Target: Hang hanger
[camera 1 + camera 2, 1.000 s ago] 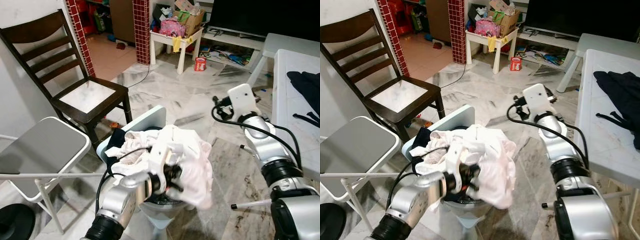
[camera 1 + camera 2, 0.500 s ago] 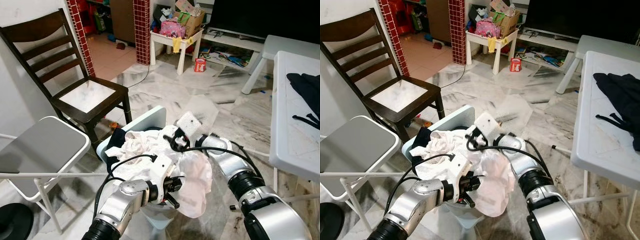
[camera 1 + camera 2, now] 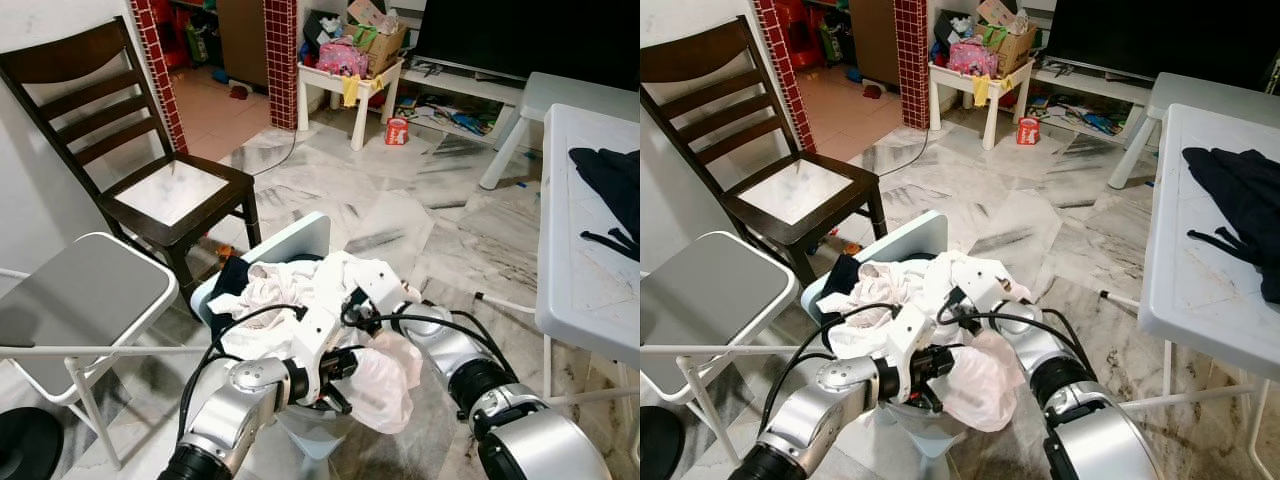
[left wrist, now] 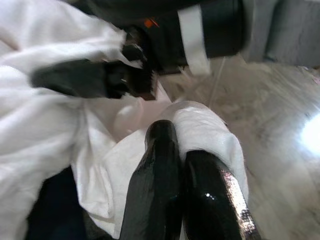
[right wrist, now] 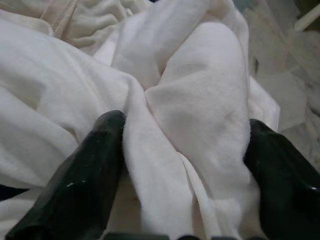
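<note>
Both arms work at the pale blue laundry basket [image 3: 300, 240], heaped with white garments [image 3: 300, 285]. The left pincer [image 4: 172, 135] is clamped on a fold of white cloth hanging over the rim. The right pincer [image 5: 185, 145] is spread wide, a ridge of white cloth between its fingers. No hanger can be made out. Best to close the right on a single layer, then lift slowly so the heap does not drag out

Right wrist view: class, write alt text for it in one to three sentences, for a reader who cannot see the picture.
The right gripper has its two black fingers spread open around a thick fold of white cloth that bulges up between them. More crumpled white fabric lies behind, and a patch of marble floor shows at one corner.
</note>
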